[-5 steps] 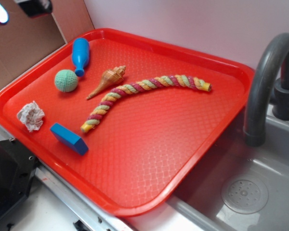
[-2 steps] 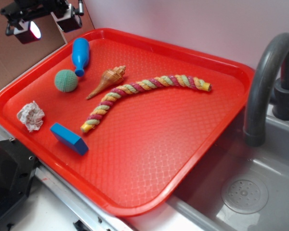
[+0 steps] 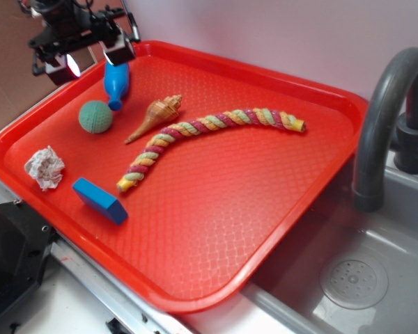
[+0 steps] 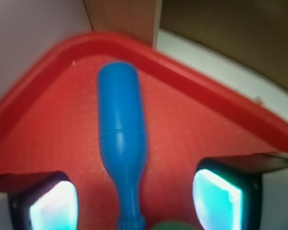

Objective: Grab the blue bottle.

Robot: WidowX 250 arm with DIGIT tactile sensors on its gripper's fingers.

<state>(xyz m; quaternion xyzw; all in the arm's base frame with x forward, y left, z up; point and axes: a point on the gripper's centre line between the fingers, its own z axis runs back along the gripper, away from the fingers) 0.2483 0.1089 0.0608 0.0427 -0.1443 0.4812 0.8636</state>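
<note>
The blue bottle (image 3: 115, 85) lies on the red tray (image 3: 279, 209) near its far left corner, neck pointing toward the green ball (image 3: 95, 116). My gripper (image 3: 94, 57) hovers just above the bottle's fat end, jaws spread wide. In the wrist view the blue bottle (image 4: 121, 143) runs lengthwise between my two glowing fingertips (image 4: 216, 199), its neck centred in the open gripper (image 4: 134, 203), with clear red tray on both sides. The green ball's top edge (image 4: 175, 225) peeks in at the bottom.
On the tray also lie a seashell (image 3: 155, 115), a braided rope toy (image 3: 209, 136), a flat blue block (image 3: 99, 200) and a crumpled paper wad (image 3: 44, 167). A cardboard wall stands behind the tray's left corner. A grey faucet (image 3: 386, 118) and sink (image 3: 355, 278) are at right.
My gripper has come down and to the right from the top left corner, ending over the bottle's fat end. Nothing on the tray has moved.
</note>
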